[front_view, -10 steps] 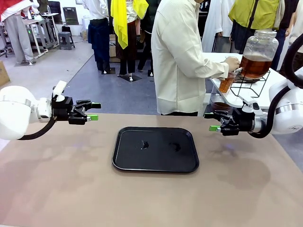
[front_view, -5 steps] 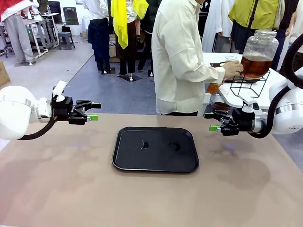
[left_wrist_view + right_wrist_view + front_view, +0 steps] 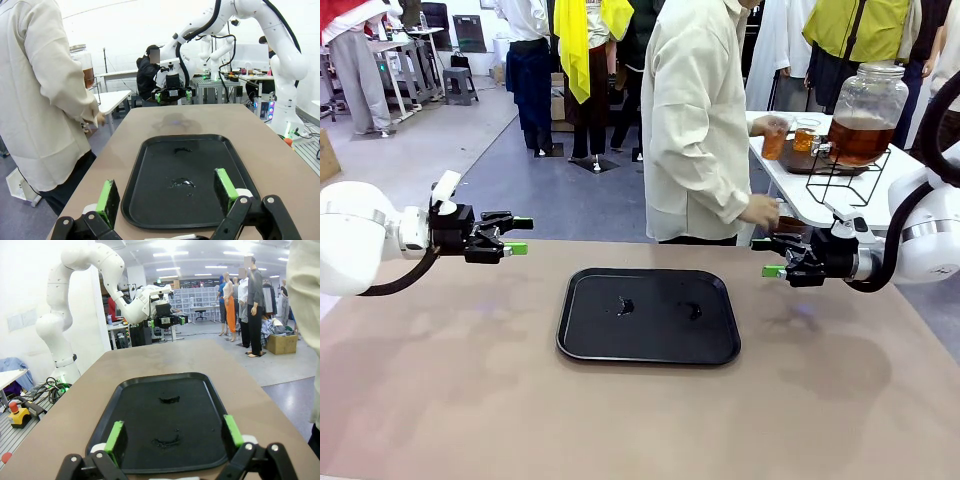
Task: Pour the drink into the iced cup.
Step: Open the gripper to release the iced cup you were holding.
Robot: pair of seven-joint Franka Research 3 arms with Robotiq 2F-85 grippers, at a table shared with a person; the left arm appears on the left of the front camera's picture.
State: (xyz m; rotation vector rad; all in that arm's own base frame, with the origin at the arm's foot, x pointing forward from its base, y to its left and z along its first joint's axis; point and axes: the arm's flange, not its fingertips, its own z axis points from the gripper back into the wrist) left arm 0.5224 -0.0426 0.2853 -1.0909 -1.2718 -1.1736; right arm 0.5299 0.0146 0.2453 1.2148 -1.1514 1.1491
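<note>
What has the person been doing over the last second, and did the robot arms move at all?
The person has taken a cup of drink away from under the glass jar and now holds it up beside the side table, while the other hand has dropped low near the right gripper. Both arms stayed put: the left gripper and the right gripper remain open, and the black tray has not shifted.

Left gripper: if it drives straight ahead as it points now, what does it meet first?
Nothing close: the left gripper, open, points level over the black tray. Farther along that line is the right gripper, likely first, though depth is unclear.
</note>
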